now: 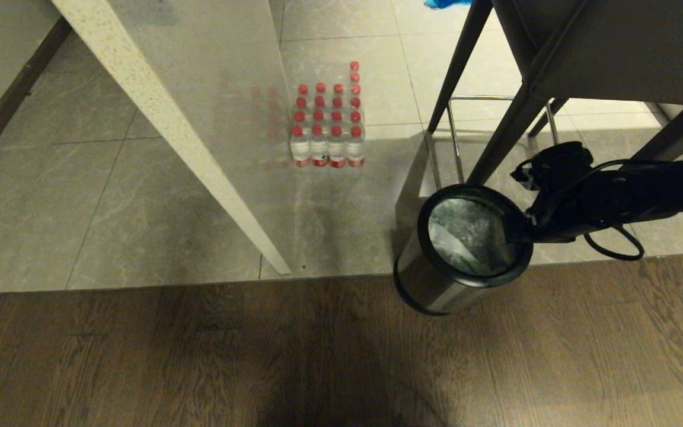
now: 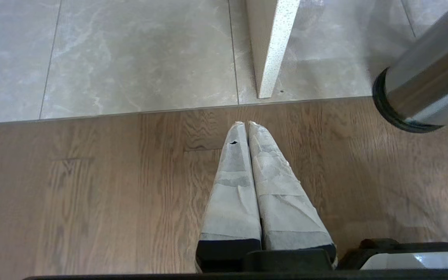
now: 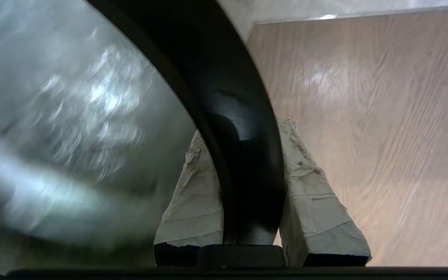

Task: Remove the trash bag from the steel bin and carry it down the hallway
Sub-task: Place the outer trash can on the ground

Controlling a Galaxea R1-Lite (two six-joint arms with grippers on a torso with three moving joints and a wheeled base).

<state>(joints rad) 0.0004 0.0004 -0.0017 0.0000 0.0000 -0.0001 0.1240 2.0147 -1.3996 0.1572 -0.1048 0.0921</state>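
Left pincer [image 2: 247, 124] parked with fingers together over the wood floor [image 2: 91, 202], left of the steel bin [image 1: 436, 290].
Right pincer [image 3: 243, 134] straddles the bin's black rim [image 3: 239, 116], one finger inside and one outside, closed on the rim itself.

Pack of red-capped water bottles [image 1: 328, 121], dark table leg [image 1: 504, 139], wood floor [image 1: 199, 356]

1. The right arm [image 1: 644, 190] is matte black and bulky, with a rounded housing near the wrist.
2. A thin black cable [image 1: 614, 243] loops loosely below it, and another runs along its top.
3. The right gripper [image 3: 243, 155] has two tapered fingers [image 3: 317, 210] wrapped in creased off-white tape, on black bases.
4. The left gripper [image 2: 246, 126] has the same taped fingers, greyer, with one small dark tear.
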